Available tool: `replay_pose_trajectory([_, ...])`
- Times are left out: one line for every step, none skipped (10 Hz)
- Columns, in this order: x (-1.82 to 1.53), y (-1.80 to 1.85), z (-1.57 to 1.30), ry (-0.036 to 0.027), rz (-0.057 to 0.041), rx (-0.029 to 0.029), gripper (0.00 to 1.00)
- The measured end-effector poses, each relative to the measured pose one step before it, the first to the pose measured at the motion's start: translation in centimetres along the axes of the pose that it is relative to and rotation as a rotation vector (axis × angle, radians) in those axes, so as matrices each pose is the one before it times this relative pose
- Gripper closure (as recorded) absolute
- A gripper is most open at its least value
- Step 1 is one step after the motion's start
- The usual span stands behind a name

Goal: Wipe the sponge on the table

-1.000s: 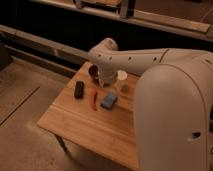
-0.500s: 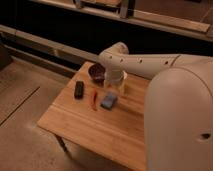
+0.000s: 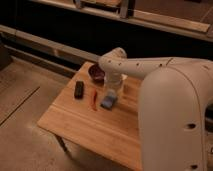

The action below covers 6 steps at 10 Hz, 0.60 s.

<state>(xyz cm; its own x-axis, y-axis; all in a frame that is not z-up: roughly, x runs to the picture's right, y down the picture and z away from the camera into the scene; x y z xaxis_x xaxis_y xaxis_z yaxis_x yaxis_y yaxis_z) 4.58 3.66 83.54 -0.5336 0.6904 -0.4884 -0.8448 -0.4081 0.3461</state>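
Well, we cannot tell whether our jaws, above the soft blue-grey sponge [image 3: 108, 103] on the light wooden worktop [image 3: 85, 125], have any hold of it, so a wipe may have to wait.

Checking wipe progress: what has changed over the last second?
The arm moved down, carrying the gripper lower over the sponge. Sponge, black device, red stick and bowl kept their places on the table.
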Motion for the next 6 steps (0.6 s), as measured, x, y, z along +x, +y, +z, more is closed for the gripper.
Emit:
replay_pose_trajectory([0.216, 0.147, 0.430, 0.00945, 0.00147, -0.00062, 0.35])
replay_pose_trajectory([0.377, 0.263, 0.630, 0.01643, 0.00345, -0.00363, 0.35])
replay_pose_trajectory([0.288, 0.216, 0.384, 0.01022, 0.00112, -0.00309, 0.35])
replay_pose_trajectory([0.205, 0.075, 0.286, 0.00683, 0.00040, -0.00018, 0.35])
replay_pose_trajectory([0.519, 0.107, 0.911, 0.01767, 0.00082, 0.00273, 0.35])
replay_pose_trajectory([0.253, 0.037, 0.558, 0.00955, 0.00110, 0.00304, 0.35])
